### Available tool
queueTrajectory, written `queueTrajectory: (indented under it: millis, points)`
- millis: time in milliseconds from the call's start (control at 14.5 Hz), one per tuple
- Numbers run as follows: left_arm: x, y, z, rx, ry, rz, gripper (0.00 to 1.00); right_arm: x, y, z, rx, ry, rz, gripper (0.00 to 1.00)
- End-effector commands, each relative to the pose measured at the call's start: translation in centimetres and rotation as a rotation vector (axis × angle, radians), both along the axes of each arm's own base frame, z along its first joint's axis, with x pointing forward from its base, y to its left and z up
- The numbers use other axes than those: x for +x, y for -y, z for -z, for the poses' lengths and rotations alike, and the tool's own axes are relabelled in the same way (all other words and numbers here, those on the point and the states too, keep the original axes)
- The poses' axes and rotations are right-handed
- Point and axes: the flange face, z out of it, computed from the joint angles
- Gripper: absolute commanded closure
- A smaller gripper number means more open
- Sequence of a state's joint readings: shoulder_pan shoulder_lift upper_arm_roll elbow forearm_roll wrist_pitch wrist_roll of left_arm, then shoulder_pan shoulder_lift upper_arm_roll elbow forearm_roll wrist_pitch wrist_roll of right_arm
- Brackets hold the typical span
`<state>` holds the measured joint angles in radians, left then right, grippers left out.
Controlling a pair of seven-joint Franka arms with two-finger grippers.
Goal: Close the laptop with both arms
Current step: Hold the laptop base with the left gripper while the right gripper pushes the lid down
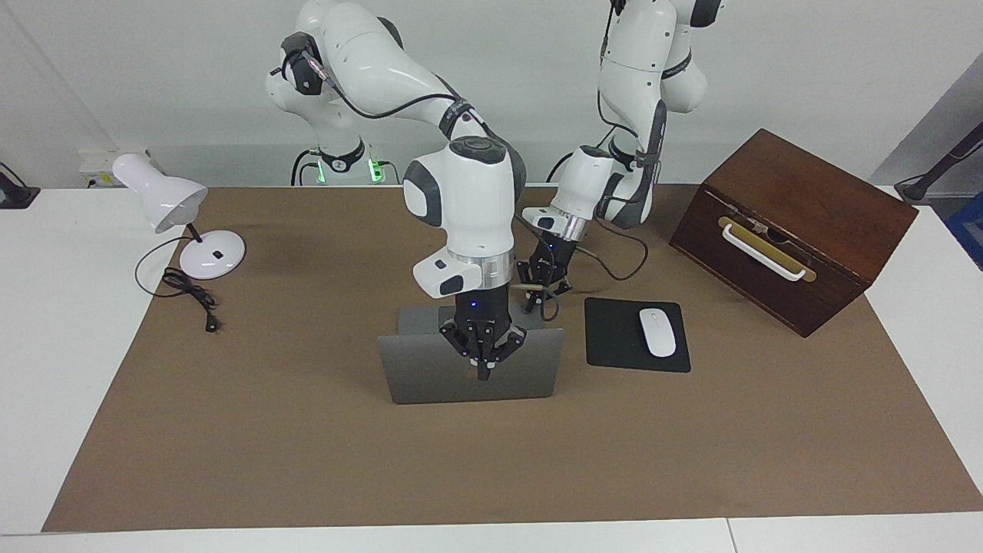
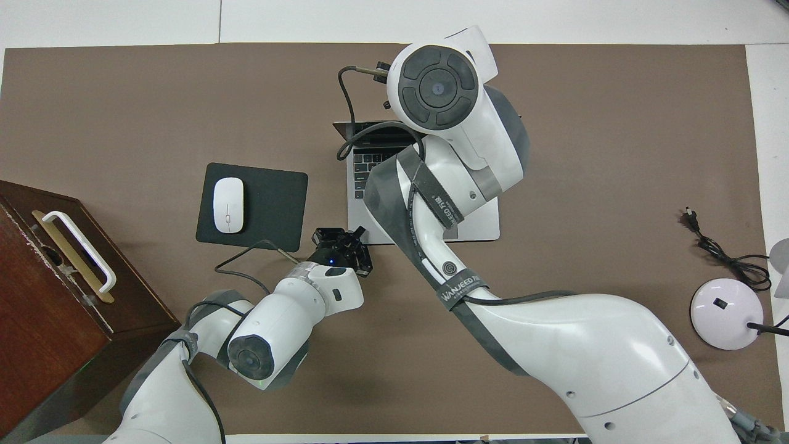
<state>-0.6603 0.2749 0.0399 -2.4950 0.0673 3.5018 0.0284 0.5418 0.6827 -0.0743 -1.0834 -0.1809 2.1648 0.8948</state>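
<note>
Thin silver-grey metal laptop [image 1: 430, 369] sits mid-mat, open, lid standing near upright. Lid back faces away from the robots, keyboard [image 2: 370, 169] and screen face toward them. Long axis runs from the left arm's end of the table to the right arm's end, parallel to the table's long edge.

Right gripper [image 1: 484, 375]: black fingered, pointing down at a tilt, fingertips pinched together, holding nothing. It hangs in front of the lid's outer face, close to the top edge, roughly mid-width; can't tell whether it touches the lid. In the overhead view it is hidden under the white right arm's wrist [image 2: 437, 86].

Left gripper [image 1: 542, 301]: fingertips together, empty, low over the brown mat, just beside the laptop base's corner nearest the robots, on the left arm's side. Contact with the base not discernible. A loop of black cable [image 2: 246, 256] trails from its wrist.

Black rectangular mousepad [image 1: 614, 338] with white mouse [image 1: 657, 332] lies just beside the left gripper, toward the left arm's end. Dark wooden box with white handle [image 1: 791, 230] further that way. White desk lamp [image 1: 173, 207] well apart from the right gripper, at the right arm's end.
</note>
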Motion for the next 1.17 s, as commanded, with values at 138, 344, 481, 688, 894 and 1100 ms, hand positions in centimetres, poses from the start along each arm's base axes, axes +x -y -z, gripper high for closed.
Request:
queueTrajectory:
  millis: [138,344,481,688,894,1100]
  points:
    - [0.3,-3.1,4.0,0.076,-0.06,-0.018,1.0,-0.4,-0.3,1.1,0.031,-0.07,0.008,1.0]
    - [0.3,-3.1,4.0,0.076,-0.06,-0.02,1.0,-1.1,0.1,1.7,0.038,-0.131,-0.017,1.0]
    - [0.3,-3.1,4.0,0.075,-0.06,-0.019,1.0,-1.5,0.2,1.8,0.052,-0.151,-0.023,1.0]
    - [0.4,-3.2,4.0,0.075,-0.06,-0.022,1.0,-1.6,0.7,1.6,0.08,-0.192,-0.015,1.0]
    - [0.4,-3.3,4.0,0.075,-0.06,-0.023,1.0,-1.7,1.3,2.5,0.105,-0.23,-0.012,1.0]
    - [0.4,-3.3,4.0,0.075,-0.06,-0.023,1.0,-1.7,1.6,2.8,0.14,-0.256,-0.007,1.0]
